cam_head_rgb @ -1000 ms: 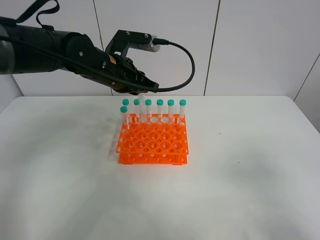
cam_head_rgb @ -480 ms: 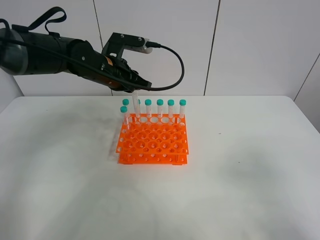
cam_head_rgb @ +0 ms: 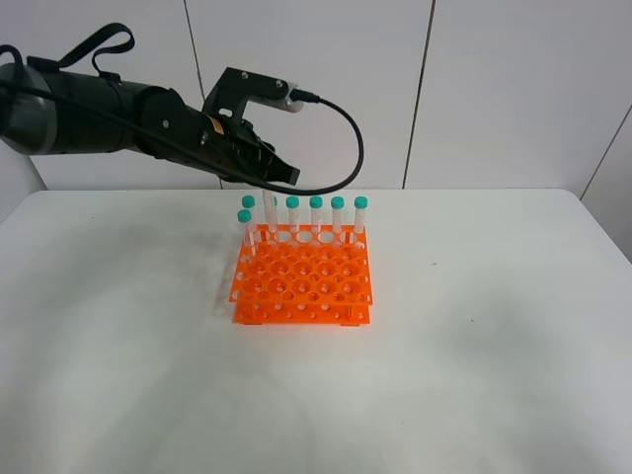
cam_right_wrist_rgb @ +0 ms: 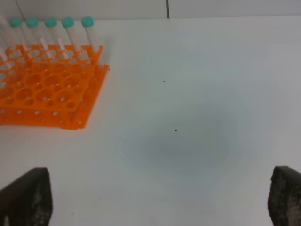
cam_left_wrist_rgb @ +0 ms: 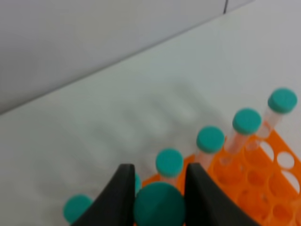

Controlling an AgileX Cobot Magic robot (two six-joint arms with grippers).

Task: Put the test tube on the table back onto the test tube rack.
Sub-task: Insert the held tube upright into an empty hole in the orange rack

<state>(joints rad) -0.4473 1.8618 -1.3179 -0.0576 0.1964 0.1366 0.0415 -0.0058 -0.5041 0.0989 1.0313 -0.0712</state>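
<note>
One test tube (cam_left_wrist_rgb: 160, 207) is clamped by its teal cap in the closed left gripper (cam_head_rgb: 279, 176). It hangs near upright, tip down, over the second row from the back of the orange test tube rack (cam_head_rgb: 301, 286); whether the tip has entered a hole cannot be told. The right gripper (cam_right_wrist_rgb: 155, 200) is spread wide, empty, and well apart from the rack.
</note>
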